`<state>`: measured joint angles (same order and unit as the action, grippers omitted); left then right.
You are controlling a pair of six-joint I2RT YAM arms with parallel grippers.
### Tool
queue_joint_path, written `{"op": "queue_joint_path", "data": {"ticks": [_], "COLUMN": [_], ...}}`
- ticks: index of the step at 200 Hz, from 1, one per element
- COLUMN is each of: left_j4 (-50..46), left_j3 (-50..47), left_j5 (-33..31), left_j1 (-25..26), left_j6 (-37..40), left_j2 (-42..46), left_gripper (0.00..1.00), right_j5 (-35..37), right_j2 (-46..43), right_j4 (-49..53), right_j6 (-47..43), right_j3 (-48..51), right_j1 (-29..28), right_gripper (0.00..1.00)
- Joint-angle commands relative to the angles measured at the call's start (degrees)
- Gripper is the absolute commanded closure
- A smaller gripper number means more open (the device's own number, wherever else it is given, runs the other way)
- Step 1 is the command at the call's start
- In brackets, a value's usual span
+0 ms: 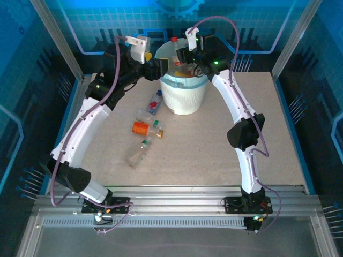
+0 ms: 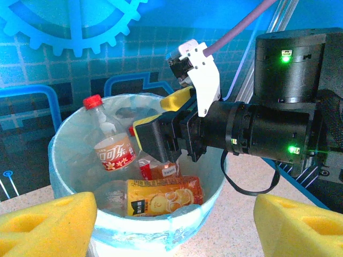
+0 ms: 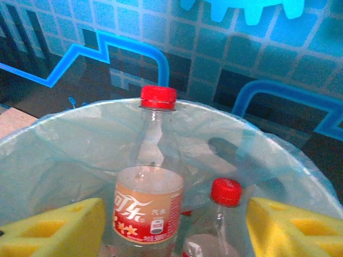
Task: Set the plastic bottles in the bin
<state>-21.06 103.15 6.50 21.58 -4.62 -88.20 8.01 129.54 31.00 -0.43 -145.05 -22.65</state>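
Over the bin, the left hand and right hand are parted, apparently empty. Some plastic bottles sit inside. Loose bottles lie on the table at the bin's seven o'clock. They look light, slick and crushable, so grip mid-body.

Beige speckled tabletop carries the white bin at its far side. Left of the bin and nearer, loose plastic bottles lie scattered, an orange-labelled bottle among them.
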Motion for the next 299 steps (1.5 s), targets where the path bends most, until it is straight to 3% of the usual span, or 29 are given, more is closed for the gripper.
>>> {"op": "queue_joint_path", "data": {"ticks": [1,82,119,158,197,241,299], "left_j4": [0.98,-4.06,-5.38,-7.68,-11.61,-16.6,-18.83], "left_j3": [0.3,-0.12,-8.42,-20.26,-32.48,-43.68,-51.19], "left_j5": [0.31,-2.24,-4.75,-8.31,-12.46,-15.04,-17.48], "left_j1": [-0.01,-0.11,-0.24,-0.76,-1.02,-1.14,-1.26], "left_j6": [-0.91,-1.08,-2.15,-3.75,-3.94,-5.99,-7.77], "left_j2": [-0.83,0.78,7.91,18.96,31.19,42.68,50.97], "left_gripper": [0.22,0.22,0.22,0.22,0.22,0.22,0.22], "right_j5": [-3.2,-7.87,-6.78,-4.48,-2.5,-2.6,-3.4], "right_j2": [-0.26,-4.42,-10.19,-16.57,-23.39,-29.66,-27.03], "right_j4": [1.67,8.15,11.89,14.43,11.64,1.23,-14.87], "right_j6": [1.99,0.02,-5.65,-7.45,1.58,12.51,45.9], "right_j3": [-1.72,-8.14,-5.73,3.6,21.78,47.68,67.21], "right_j1": [0.68,-2.83,-9.41,-17.08,-21.8,-26.29,-29.7], "right_gripper": [0.32,0.31,0.29,0.28,0.3,0.31,0.25]}}
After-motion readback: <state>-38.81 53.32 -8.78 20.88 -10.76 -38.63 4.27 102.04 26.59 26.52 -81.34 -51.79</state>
